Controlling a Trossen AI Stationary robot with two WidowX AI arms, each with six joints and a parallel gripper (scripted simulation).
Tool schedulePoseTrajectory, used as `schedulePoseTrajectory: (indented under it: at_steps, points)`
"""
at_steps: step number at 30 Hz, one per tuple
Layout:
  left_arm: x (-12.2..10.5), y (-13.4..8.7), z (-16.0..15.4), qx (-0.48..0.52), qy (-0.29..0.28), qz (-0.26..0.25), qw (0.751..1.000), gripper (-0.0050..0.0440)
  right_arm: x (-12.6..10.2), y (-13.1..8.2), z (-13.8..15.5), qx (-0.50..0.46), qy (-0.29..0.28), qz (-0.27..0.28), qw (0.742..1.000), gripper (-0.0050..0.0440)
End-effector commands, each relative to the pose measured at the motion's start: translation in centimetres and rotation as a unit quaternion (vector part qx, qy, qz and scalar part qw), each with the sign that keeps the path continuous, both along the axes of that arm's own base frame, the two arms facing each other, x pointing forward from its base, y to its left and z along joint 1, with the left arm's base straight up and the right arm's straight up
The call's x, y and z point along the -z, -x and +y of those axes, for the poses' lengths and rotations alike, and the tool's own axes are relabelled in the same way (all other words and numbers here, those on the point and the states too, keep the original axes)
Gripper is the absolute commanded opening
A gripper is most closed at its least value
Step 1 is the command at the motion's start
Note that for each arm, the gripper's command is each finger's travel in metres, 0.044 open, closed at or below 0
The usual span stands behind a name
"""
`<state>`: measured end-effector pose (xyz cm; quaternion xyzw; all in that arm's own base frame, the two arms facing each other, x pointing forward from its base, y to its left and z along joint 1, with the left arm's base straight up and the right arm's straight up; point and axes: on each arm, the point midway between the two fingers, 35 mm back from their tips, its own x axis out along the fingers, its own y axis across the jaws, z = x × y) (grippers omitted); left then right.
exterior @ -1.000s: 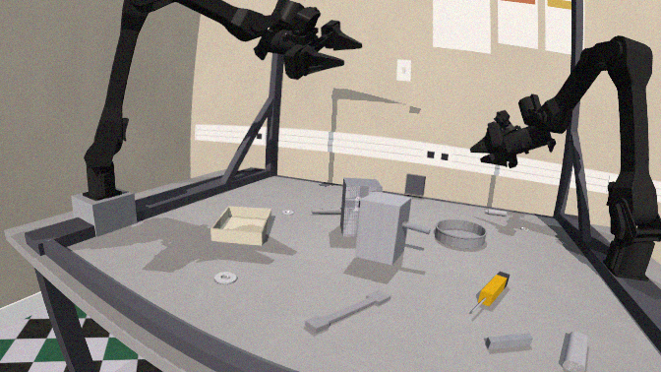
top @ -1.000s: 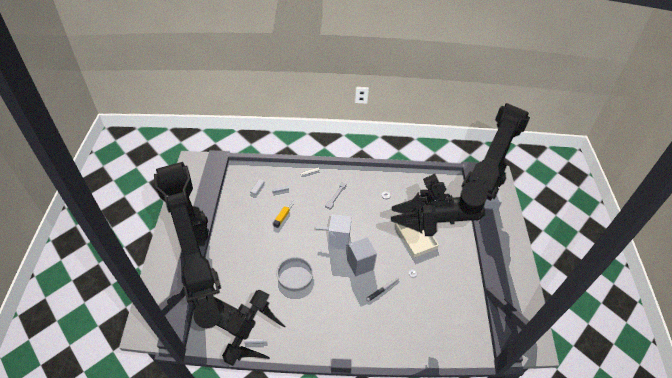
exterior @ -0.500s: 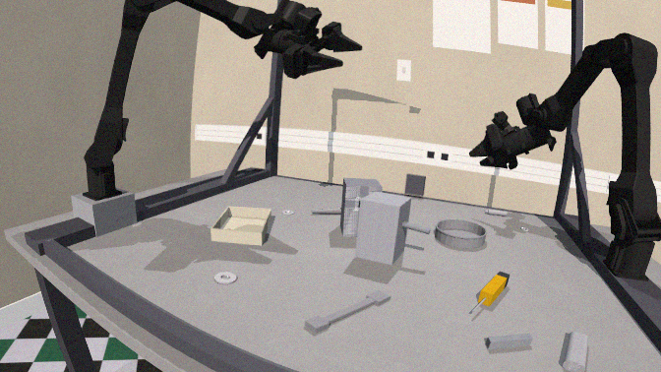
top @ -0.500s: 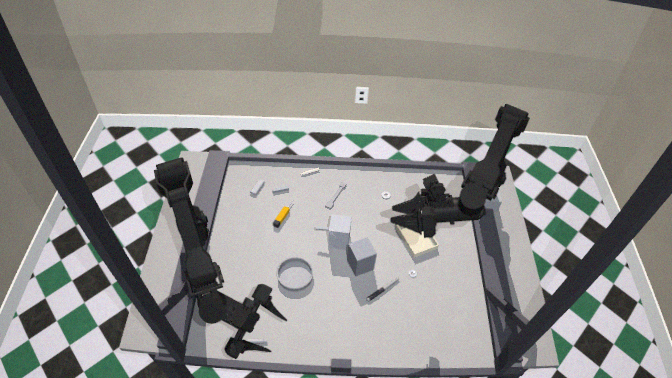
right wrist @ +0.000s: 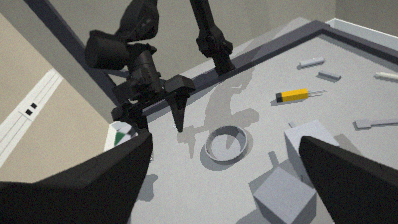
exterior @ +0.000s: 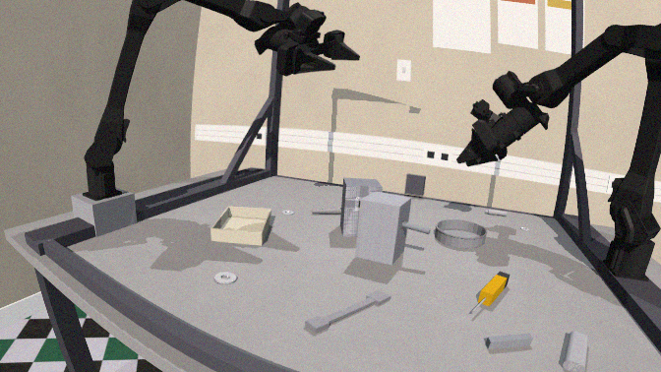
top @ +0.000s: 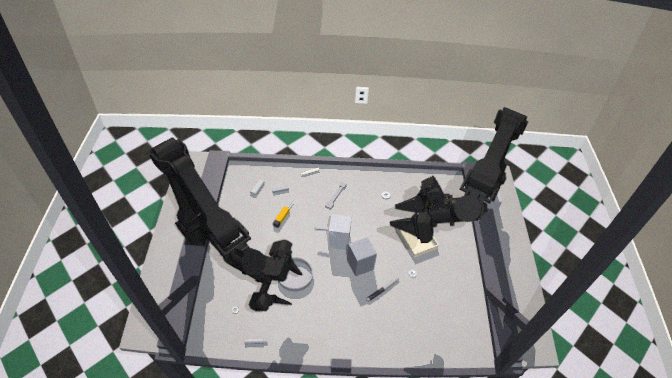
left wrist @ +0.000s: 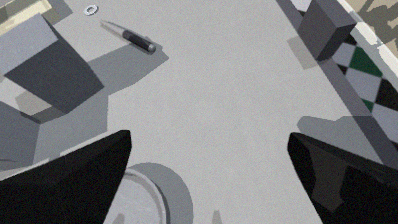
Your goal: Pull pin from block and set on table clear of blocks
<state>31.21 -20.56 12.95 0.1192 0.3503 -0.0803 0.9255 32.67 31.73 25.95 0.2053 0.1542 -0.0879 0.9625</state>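
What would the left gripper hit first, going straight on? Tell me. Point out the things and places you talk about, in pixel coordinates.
Probably the tabletop [top: 330, 320] [exterior: 285, 285] [left wrist: 215, 90] [right wrist: 190, 200]: the left gripper [top: 296, 288] [exterior: 463, 162] [left wrist: 210, 139] [right wrist: 164, 138] slants down at it, though the exact spot is unclear.

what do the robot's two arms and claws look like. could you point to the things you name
Both arms are matte black with chunky, angular joint housings and slimmer links. The black left claw [top: 296, 288] [left wrist: 210, 139] and black right claw [top: 393, 215] [right wrist: 225, 141] each have two wedge-shaped fingers tapering to narrow tips. No coloured markings show.

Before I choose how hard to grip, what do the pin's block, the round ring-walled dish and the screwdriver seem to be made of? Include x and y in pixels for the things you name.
Block [top: 340, 225] [exterior: 381, 228]: matte grey, perhaps painted wood or plastic; flat, unglossy faces.
Dish [top: 311, 281] [exterior: 460, 239] [right wrist: 207, 150]: possibly dull metal; thin grey wall.
Screwdriver [top: 282, 216] [exterior: 493, 289] [right wrist: 295, 95]: probably plastic handle, solid yellow; thin grey shaft suggests metal.
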Motion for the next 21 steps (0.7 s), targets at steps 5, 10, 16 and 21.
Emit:
schedulePoseTrajectory:
  at_steps: [5, 10, 16, 21]
  points:
    - [-1.5, -2.6, 8.5, -0.066, 0.032, 0.078, 0.994, 0.04, -0.8, 0.6, -0.6, 0.016, 0.035, 0.031, 0.999, 0.04]
    - [-1.0, -3.4, 11.4, -0.089, 0.035, 0.114, 0.989, 0.04, -0.7, 0.9, -1.1, 0.021, 0.057, 0.047, 0.997, 0.04]
    - [-1.0, -4.8, 17.0, -0.131, 0.049, 0.169, 0.976, 0.04, -0.8, 1.5, -2.1, 0.032, 0.097, 0.071, 0.992, 0.04]
    - [-1.0, -5.8, 20.8, -0.16, 0.059, 0.206, 0.963, 0.04, -0.9, 2.0, -3.0, 0.039, 0.128, 0.089, 0.987, 0.04]
